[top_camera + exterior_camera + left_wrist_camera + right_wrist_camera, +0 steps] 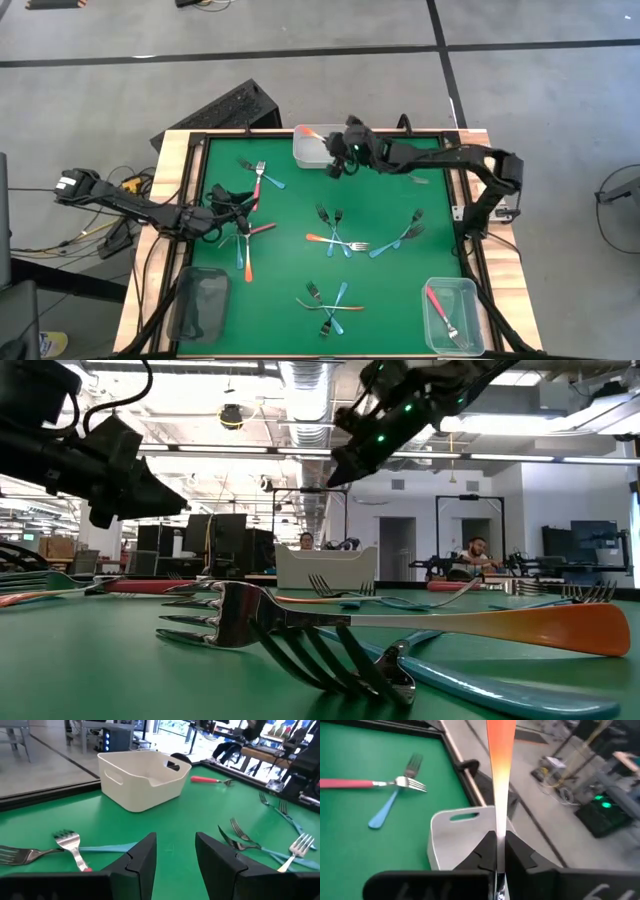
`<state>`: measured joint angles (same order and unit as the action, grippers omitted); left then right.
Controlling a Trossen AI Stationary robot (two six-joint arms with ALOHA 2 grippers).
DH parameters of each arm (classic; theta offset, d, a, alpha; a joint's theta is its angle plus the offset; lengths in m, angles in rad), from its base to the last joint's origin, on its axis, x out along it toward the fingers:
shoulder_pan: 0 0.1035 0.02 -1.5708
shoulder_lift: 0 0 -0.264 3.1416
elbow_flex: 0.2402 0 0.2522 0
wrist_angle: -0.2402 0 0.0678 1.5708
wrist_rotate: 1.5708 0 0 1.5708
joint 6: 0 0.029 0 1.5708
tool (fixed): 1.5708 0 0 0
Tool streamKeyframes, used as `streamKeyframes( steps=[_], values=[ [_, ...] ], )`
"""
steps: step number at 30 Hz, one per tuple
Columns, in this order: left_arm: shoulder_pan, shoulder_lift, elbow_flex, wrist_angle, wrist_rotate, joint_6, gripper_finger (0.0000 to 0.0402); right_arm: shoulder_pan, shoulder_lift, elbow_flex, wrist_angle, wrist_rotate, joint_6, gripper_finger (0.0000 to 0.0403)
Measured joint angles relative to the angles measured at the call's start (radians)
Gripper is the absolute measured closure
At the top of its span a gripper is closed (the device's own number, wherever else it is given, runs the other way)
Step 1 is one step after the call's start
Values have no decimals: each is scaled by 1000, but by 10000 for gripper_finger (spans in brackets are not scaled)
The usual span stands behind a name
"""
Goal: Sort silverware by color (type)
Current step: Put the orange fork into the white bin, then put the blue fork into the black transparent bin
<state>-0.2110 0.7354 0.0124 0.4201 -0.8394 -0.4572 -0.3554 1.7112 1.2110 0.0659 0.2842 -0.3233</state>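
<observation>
High view: the green tabletop (pixel 290 200) fills the middle of the frame, with forks strewn over it singly and in crossed clusters. The right hand (pixel 335 152) hangs at the upper centre, just at the right edge of a white bin (pixel 308 152). Its fingers are clamped on the narrow end of an orange-handled fork (pixel 500 765); in the right wrist view that handle stands straight up the middle of the picture out of the pinched fingers, with the white bin directly beneath. In the same view a red-handled fork (pixel 370 783) and a blue-handled fork (pixel 390 802) lie crossed at the upper left.

The left hand (pixel 222 213) sits at the centre left of the high view, low over a cluster of forks. Its fingers (pixel 142 865) stand apart in the left wrist view, nothing between them, bare green cloth showing through the gap.

A clear bin (pixel 452 315) at the lower right of the high view holds one pink-handled fork (pixel 440 308). A dark bin (pixel 200 303) sits at the lower left.

Low view: an orange fork (pixel 400 622) lies across the foreground over a blue one (pixel 480 682).
</observation>
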Motion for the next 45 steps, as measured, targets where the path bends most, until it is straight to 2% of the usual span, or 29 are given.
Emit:
streamKeyframes(
  steps=[5,12,16,18,22,25,31,34,40,45],
  values=[
    [-27,41,0,-3,-5,-17,278,-64,78,64,-21,-34,20,334],
    [-68,50,0,-3,-16,4,278,-99,129,98,-116,-16,131,243],
    [-89,50,0,-16,-42,2,278,-72,101,100,-234,122,313,202],
    [-101,50,0,-31,-56,-6,278,-49,70,99,-286,157,406,192],
    [-138,50,0,-36,-45,-42,278,34,-7,43,-332,162,475,187],
    [-164,50,0,-19,10,-54,278,111,-56,-30,-357,136,517,190],
    [-207,50,9,-5,100,-67,278,267,-154,-198,-315,137,692,193],
    [-215,50,20,-2,110,-68,278,347,-169,-267,-271,138,777,193],
    [-215,50,23,4,76,-94,278,410,-98,-319,-190,164,912,193],
    [-215,50,23,1,62,-123,278,374,-2,-316,-134,159,953,193]
  ],
)
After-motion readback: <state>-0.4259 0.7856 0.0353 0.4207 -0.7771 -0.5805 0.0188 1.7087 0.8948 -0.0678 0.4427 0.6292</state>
